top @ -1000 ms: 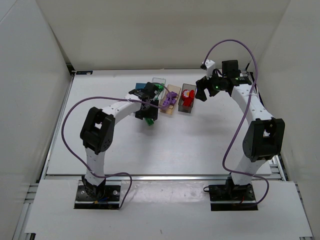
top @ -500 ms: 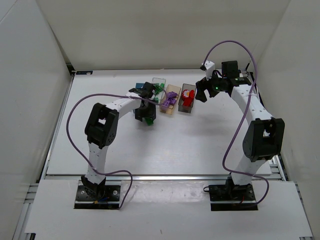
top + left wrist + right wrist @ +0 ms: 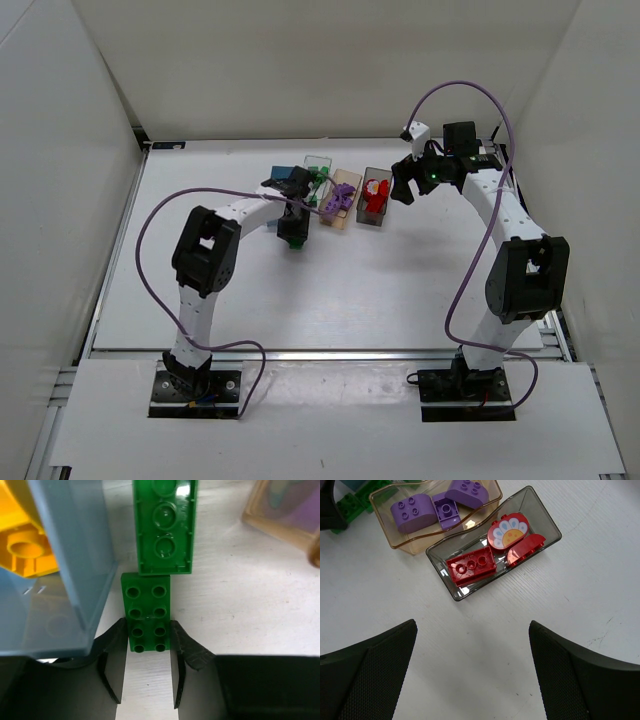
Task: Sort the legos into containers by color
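Observation:
My left gripper [image 3: 148, 628] is shut on a small green lego brick [image 3: 148, 605], studs up, its fingertips pressing on both long sides. In the top view this gripper [image 3: 292, 235] is just in front of the light blue bin [image 3: 290, 177]. A second, larger green brick [image 3: 162, 525] lies right beyond the held one. The blue bin [image 3: 75, 555] holds a yellow brick [image 3: 22, 545]. The peach bin [image 3: 415, 540] holds purple bricks [image 3: 412, 512]. The smoky grey bin [image 3: 445, 580] holds red bricks [image 3: 470, 567]. My right gripper [image 3: 472, 625] is wide open and empty above the table to the right of the grey bin.
The four bins stand in a row at the back middle; the clear bin [image 3: 318, 163] has green pieces in it. White walls enclose the table on three sides. Purple cables loop over both arms.
My left gripper has moved down and closed on the green brick, and the left arm's elbow has swung right. The right arm has not moved.

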Robot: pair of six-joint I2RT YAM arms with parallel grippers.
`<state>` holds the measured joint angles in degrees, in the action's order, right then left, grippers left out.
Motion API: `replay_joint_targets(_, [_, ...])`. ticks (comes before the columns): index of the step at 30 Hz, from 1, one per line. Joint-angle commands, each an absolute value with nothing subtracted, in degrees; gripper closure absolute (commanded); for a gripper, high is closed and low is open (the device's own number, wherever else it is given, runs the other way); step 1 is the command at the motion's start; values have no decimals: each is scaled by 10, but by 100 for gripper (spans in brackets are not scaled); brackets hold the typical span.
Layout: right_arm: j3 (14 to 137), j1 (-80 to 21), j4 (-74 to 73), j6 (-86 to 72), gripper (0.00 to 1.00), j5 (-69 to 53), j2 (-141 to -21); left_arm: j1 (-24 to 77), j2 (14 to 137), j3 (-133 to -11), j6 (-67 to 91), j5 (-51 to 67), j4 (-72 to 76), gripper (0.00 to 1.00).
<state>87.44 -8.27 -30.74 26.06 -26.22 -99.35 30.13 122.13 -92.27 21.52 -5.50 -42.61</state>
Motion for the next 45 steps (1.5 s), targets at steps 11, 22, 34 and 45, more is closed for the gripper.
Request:
replay_joint_targets(11, [890,-86,-309,254,6,-291,-991,295,1020,-887,19,78,-354,90])
replay_joint_targets(22, [916,-99,-301,239,6,-296,-1010,239,1227,-1168,14,112,-405,90])
replay_joint_targets(34, [918,-99,-301,245,5,-290,-1010,215,1387,-1355,15,149,-430,82])
replay_joint_targets(45, [925,-99,-301,247,5,-288,-1020,221,1396,-1361,24,141,-454,34])
